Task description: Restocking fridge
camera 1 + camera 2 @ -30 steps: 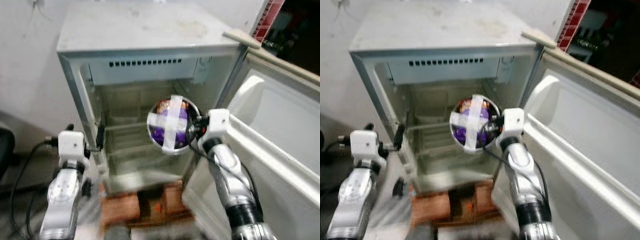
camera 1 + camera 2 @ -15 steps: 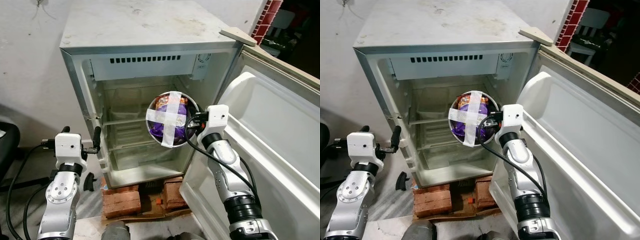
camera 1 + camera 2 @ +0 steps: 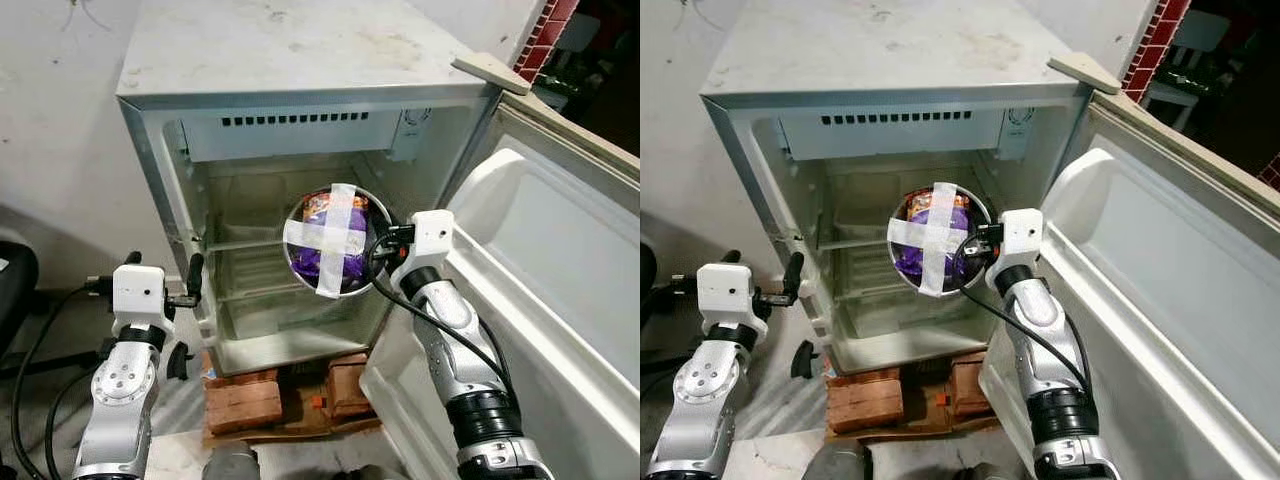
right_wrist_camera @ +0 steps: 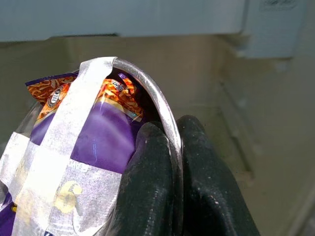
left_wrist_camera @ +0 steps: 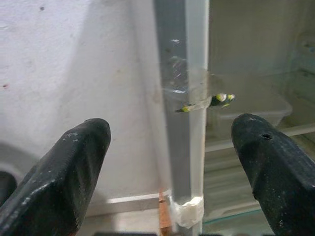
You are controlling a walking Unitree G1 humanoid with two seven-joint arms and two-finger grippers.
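Bowl (image 3: 330,240) shifted deeper toward fridge (image 3: 300,180); right gripper (image 4: 170,162) jaws pinching its rim; left gripper (image 5: 170,167) jaws spread.

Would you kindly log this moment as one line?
right claw: shut on bowl rim | left claw: open, at fridge edge | door: open

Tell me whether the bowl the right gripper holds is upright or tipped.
Tipped. The bowl faces its taped mouth toward the camera, and the right gripper pinches its rim before the open fridge.

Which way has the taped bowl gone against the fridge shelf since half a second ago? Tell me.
The right hand has carried the taped bowl slightly left and deeper towards the fridge opening.
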